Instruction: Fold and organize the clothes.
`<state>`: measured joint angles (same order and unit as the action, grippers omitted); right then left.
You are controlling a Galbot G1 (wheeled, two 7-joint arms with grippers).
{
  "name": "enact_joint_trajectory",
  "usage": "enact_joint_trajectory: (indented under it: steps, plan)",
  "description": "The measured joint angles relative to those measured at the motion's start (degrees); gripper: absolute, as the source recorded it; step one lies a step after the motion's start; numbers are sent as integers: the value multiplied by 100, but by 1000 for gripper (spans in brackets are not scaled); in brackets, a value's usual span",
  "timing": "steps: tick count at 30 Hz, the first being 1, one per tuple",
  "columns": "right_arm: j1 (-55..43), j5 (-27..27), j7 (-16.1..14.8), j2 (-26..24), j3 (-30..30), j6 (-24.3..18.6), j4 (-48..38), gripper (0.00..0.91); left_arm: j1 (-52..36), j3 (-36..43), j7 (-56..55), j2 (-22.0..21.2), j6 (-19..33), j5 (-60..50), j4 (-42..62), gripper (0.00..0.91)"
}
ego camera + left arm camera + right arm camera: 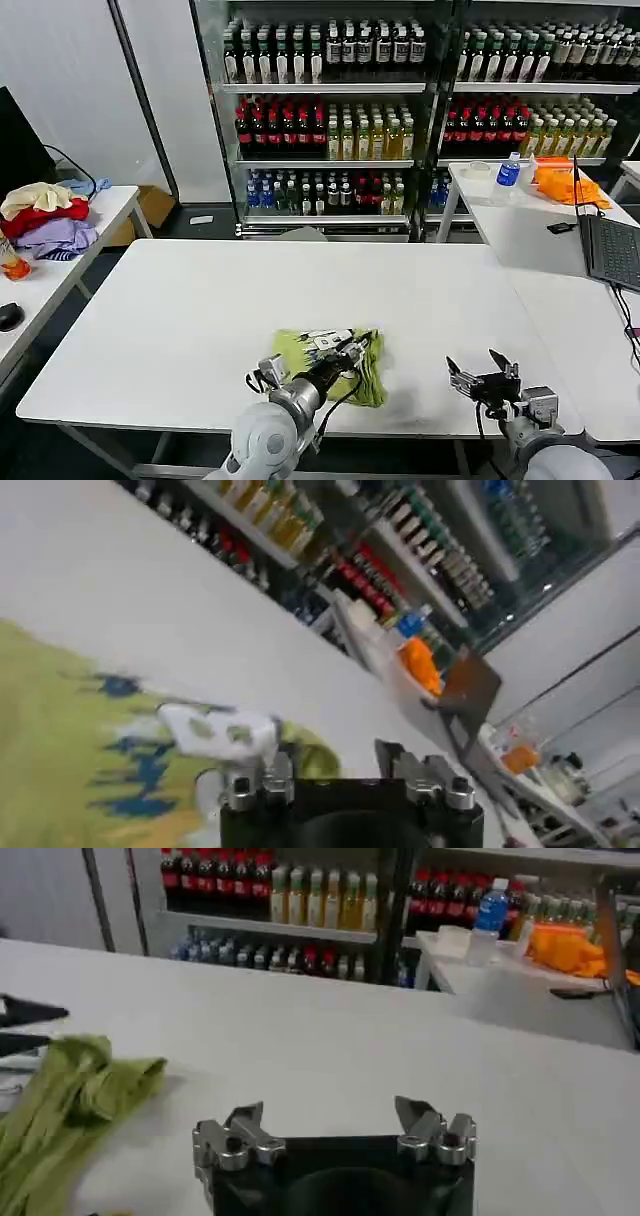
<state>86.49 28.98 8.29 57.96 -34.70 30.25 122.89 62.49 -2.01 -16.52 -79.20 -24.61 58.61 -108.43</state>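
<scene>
From my head camera, the left gripper (352, 350) lies over the T-shirt (300, 347), hiding part of its print, and the open fingers pinch no cloth. My left wrist picture is blurred and cuts the shirt off at its edge. The laptop (612, 252) runs out of frame.

No readable text, neither on the bottle labels (330, 50) nor the T-shirt (330, 360) print.
</scene>
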Motion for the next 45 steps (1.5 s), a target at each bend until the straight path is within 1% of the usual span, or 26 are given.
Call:
enact_joint_trajectory:
  steps: [6,16,21,28,38,39,40,41,42,43,44,45]
  plan:
    - [-37,36,2,-12,-24,10,-6,907,70,-212,25,150,49,-39,-225,907]
    - [-106,43,0,12,-17,9,-52,907,561,-1060,51,838,40,-444,-355,907]
    - [-66,38,3,36,-45,10,-39,907,832,-1345,104,1017,-16,-491,-324,907]
    - [-1,31,6,37,-106,21,20,907,958,-1463,177,1045,-89,-529,-223,907]
    - [98,10,10,64,-188,30,113,907,875,-1359,232,869,-131,-450,-6,907]
    - [110,1,11,66,-189,30,119,907,859,-1353,233,847,-132,-418,24,816]
    - [121,-6,10,70,-189,30,128,907,842,-1347,234,824,-133,-379,55,595]
    - [130,-13,11,73,-189,30,134,907,824,-1334,239,798,-133,-331,87,595]
    - [139,-17,11,80,-190,30,143,907,810,-1320,244,774,-132,-291,115,322]
    - [145,-19,11,90,-193,31,155,907,797,-1310,251,751,-133,-250,139,202]
    - [150,-20,13,94,-198,33,163,907,788,-1308,263,724,-138,-196,159,131]
    - [158,-21,14,97,-203,35,177,907,786,-1306,269,703,-143,-142,175,81]
